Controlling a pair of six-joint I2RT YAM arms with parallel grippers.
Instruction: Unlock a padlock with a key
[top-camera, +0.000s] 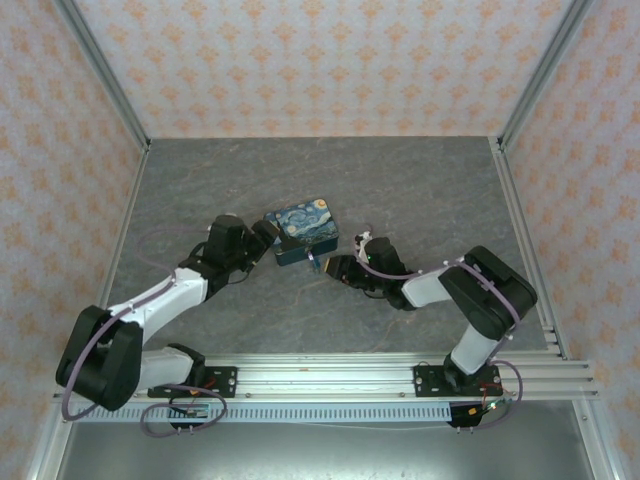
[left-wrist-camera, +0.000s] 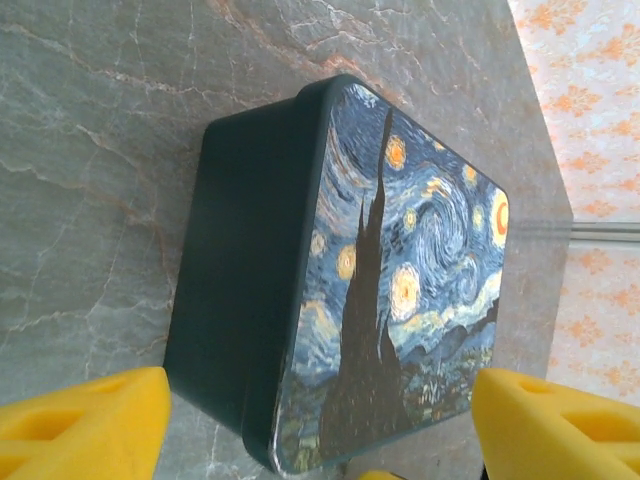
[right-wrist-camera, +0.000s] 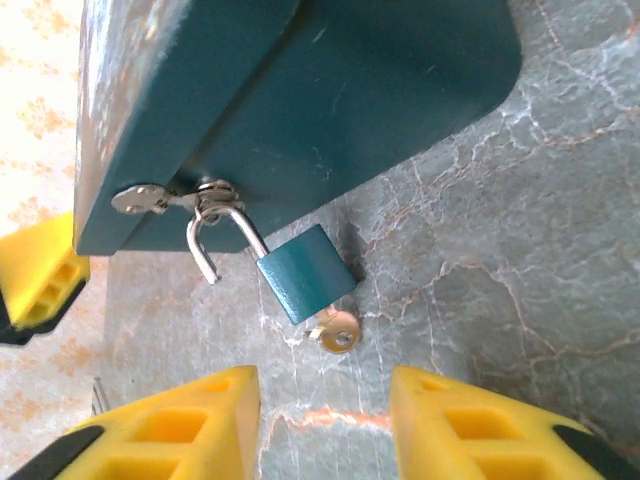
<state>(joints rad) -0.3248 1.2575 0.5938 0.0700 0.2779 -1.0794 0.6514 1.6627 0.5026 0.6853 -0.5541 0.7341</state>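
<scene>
The brass-coloured key (right-wrist-camera: 337, 330) has its blade buried in the small teal padlock (right-wrist-camera: 305, 272), leaving just its round head. The dark-teal rectangular tin box with a starry-night lid (right-wrist-camera: 330, 90) runs off the right wrist view's top edge. On the left hand (left-wrist-camera: 320, 400), the yellow fingers (left-wrist-camera: 90, 420) are cut by the bottom edge; whether they press the box cannot be told.

No legible text or markings.

Light was bright and even, coming from overhead. Shadows were soft: faint patches on the table (top-camera: 420, 190), and a thin darker one under the tin box (right-wrist-camera: 330, 90) and padlock (right-wrist-camera: 305, 273). The box lid had a mild sheen. The top view was slightly soft. The wrist views were sharp mid-frame and blurrier at the bottom edge.
</scene>
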